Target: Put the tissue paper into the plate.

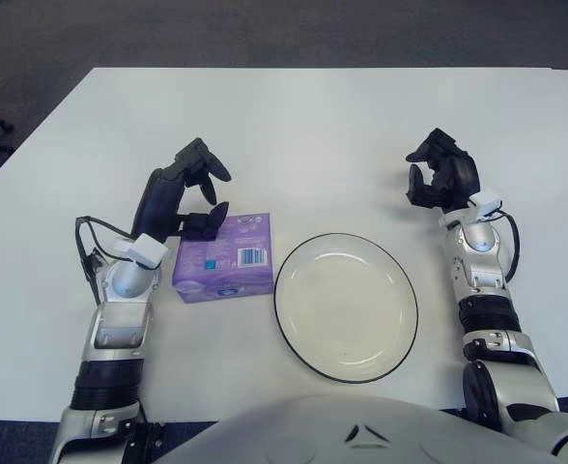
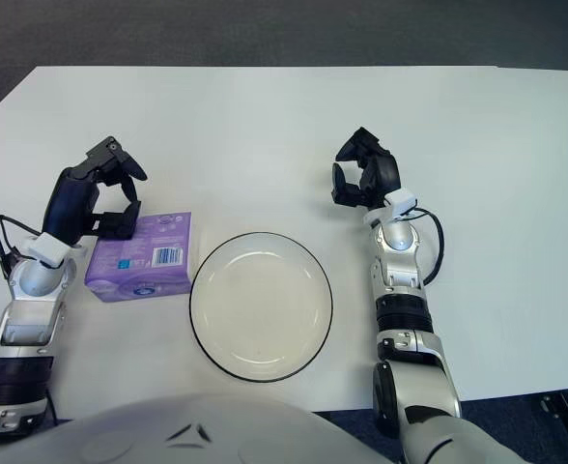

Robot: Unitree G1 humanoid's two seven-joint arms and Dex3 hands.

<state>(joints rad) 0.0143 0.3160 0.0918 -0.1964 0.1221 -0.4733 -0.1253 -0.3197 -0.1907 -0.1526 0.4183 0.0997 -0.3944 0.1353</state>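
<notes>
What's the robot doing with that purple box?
The robot is working on putting the purple tissue pack into the plate. Its left hand is at the pack's far left corner, fingers open and reaching over it, but not yet gripping. The pack lies flat on the white table, just left of the plate, which has nothing in it. The right hand shows beyond the plate on its right side, holding nothing.

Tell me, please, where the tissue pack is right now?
The purple tissue pack lies on the white table, left of centre, just left of the plate, with the left hand open at its far-left corner.
</notes>
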